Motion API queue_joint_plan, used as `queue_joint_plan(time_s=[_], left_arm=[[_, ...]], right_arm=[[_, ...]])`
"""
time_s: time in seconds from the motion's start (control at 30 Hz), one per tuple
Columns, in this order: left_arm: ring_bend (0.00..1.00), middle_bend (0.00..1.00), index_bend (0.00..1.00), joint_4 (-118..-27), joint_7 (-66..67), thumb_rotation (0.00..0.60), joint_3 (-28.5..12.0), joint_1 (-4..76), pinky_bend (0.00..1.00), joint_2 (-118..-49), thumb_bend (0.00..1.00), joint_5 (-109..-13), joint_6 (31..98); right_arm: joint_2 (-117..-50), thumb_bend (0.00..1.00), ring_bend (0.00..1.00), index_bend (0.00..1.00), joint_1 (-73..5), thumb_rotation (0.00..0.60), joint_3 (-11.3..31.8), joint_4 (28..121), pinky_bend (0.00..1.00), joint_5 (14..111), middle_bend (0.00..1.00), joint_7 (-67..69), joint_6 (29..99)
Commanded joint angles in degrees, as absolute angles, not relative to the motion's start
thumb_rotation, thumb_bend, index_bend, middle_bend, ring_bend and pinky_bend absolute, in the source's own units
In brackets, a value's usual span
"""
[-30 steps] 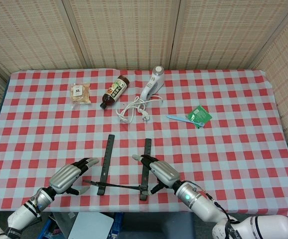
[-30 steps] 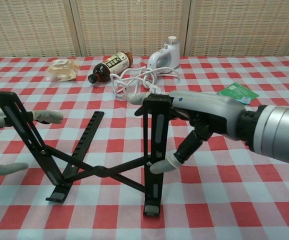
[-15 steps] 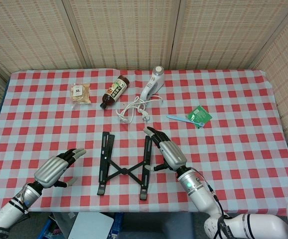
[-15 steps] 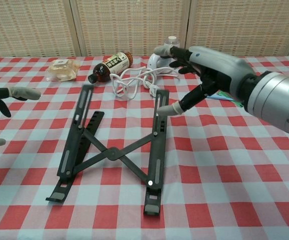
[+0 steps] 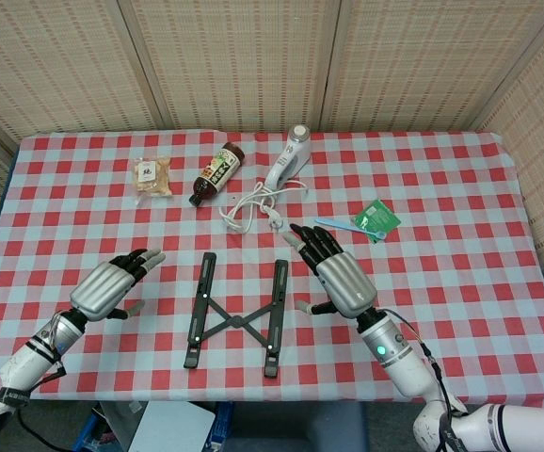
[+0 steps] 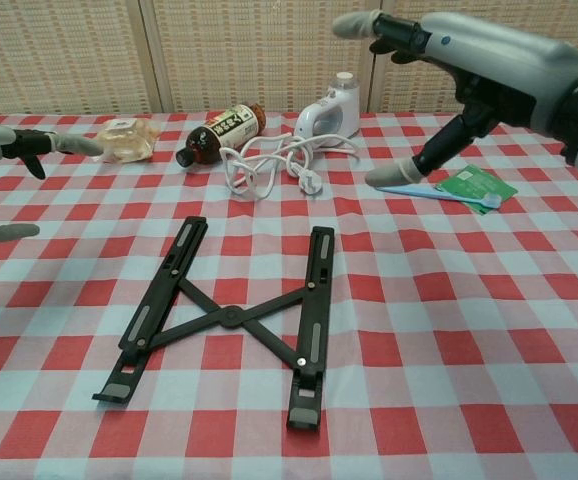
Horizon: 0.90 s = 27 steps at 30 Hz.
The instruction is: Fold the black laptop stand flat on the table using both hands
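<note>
The black laptop stand (image 5: 235, 315) (image 6: 231, 317) lies flat on the red-and-white checked table (image 5: 460, 273), its two rails joined by crossed struts. My left hand (image 5: 110, 285) (image 6: 9, 150) hovers to the left of the stand, fingers apart, holding nothing. My right hand (image 5: 340, 276) (image 6: 459, 70) is raised to the right of the stand, fingers spread, clear of it. Neither hand touches the stand.
Behind the stand lie a white cable (image 5: 253, 205), a white handheld appliance (image 5: 288, 158), a dark bottle (image 5: 216, 173) and a small snack packet (image 5: 152, 177). A green packet (image 5: 376, 218) with a blue toothbrush (image 5: 347, 226) lies at the right. Woven screens stand behind the table.
The stand has dropped from raised to flat on the table. Both hands let go and drew away, the left going left, the right lifting up and right.
</note>
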<state>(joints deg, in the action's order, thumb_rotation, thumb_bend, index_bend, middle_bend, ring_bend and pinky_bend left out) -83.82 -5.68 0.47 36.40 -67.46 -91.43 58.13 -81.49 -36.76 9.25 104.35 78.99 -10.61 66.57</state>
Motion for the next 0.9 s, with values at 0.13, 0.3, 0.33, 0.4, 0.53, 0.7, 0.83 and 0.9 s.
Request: queue_joint_plan(time_s=[0.13,0.3,0.33,0.4,0.53,0.7,0.83,0.9], left_arm=[[0.08,0.03,0.00,-72.02,-2.71,0.600,-1.44,41.42,0.24,-75.99,0.34,-93.11,54.88],[0.08,0.03,0.00,-65.34,-2.24,0.600,-1.52,43.39,0.23,-81.39,0.30,-93.88,54.23],[0.08,0.03,0.00,-63.77,-2.49,0.600,-1.39,43.84,0.23,-82.58,0.28,-94.21,54.19],[0.07,0.02,0.00,-61.44,-3.09,0.600,-1.16,44.51,0.23,-84.30,0.26,-94.62,54.00],[0.06,0.00,0.00,-57.30,-4.71,0.600,-0.52,45.67,0.22,-87.71,0.23,-95.15,53.56],[0.05,0.00,0.00,-54.59,-6.02,0.600,0.12,46.69,0.21,-90.21,0.23,-95.36,53.06],[0.04,0.00,0.00,-53.24,-6.44,0.600,0.91,47.29,0.21,-91.21,0.23,-95.85,53.08],[0.04,0.00,0.00,-52.81,-6.63,0.600,1.04,47.50,0.21,-91.58,0.23,-95.74,52.91]], right_arm=[[-79.56,0.05,0.00,0.00,-39.42,0.600,3.83,100.84,0.00,90.21,0.00,-17.03,61.98],[-81.72,0.00,0.00,0.00,-40.88,0.600,2.52,97.18,0.00,92.82,0.00,-19.76,59.65],[-82.65,0.00,0.00,0.00,-41.07,0.600,2.28,96.03,0.00,93.55,0.00,-20.24,59.61],[-84.15,0.00,0.00,0.00,-41.23,0.600,2.02,93.94,0.00,94.86,0.00,-20.91,60.05],[-87.30,0.00,0.00,0.00,-41.32,0.600,1.50,89.33,0.00,96.84,0.00,-21.03,61.08],[-89.61,0.00,0.00,0.00,-41.05,0.600,0.85,85.07,0.00,98.10,0.00,-21.78,61.97],[-91.25,0.00,0.00,0.00,-40.87,0.600,0.28,82.07,0.00,98.67,0.00,-21.08,62.34],[-92.03,0.00,0.00,0.00,-41.03,0.600,0.06,80.72,0.00,99.07,0.00,-21.19,62.22]])
